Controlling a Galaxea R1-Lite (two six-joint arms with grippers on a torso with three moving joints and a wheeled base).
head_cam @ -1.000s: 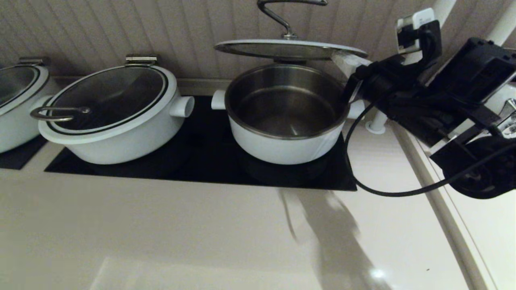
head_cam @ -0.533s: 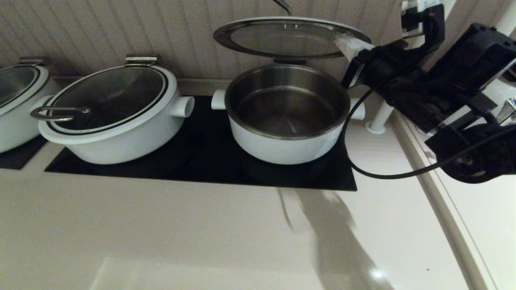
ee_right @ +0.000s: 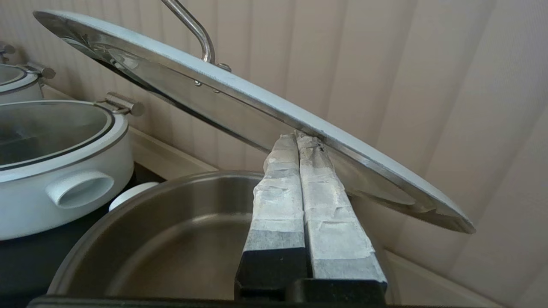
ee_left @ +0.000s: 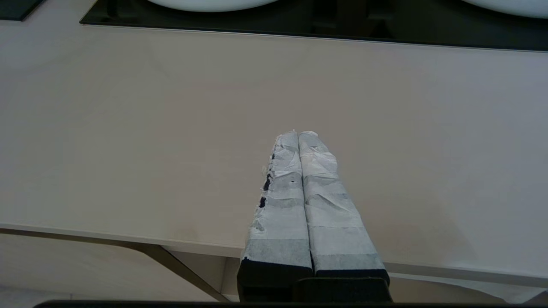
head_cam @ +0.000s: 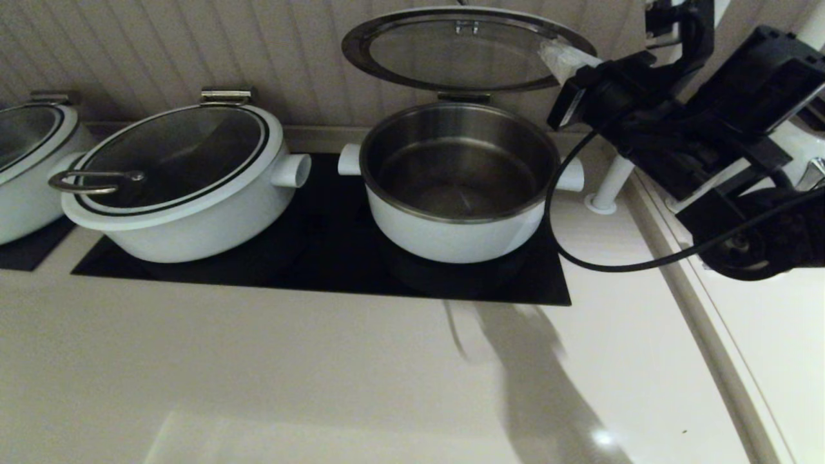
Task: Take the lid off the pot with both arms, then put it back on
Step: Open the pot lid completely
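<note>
The round white pot (head_cam: pixel 451 241) with its steel bowl stands uncovered on the black cooktop. Its glass lid (head_cam: pixel 457 55) is tilted up above the pot's back edge, underside facing me, near the steel hinge clip (head_cam: pixel 464 98). My right gripper (head_cam: pixel 557 57) is shut, and its white-wrapped tips press under the lid's right rim. In the right wrist view the tips (ee_right: pixel 297 137) touch the underside of the lid (ee_right: pixel 239 92) above the steel bowl (ee_right: pixel 171 239). My left gripper (ee_left: pixel 298 133) is shut and empty over the beige counter, out of the head view.
A wider oval white pot (head_cam: pixel 174 212) with a loop-handled lid stands left of the round pot, with another (head_cam: pixel 26 187) at the far left. A black cable (head_cam: pixel 580 258) hangs beside the round pot. A white post (head_cam: pixel 609 187) rises at the right. Ribbed wall behind.
The right gripper has risen and pushed the lid's rim up. The lid has tilted steeper, showing its underside, and its handle has left the top of the view.
</note>
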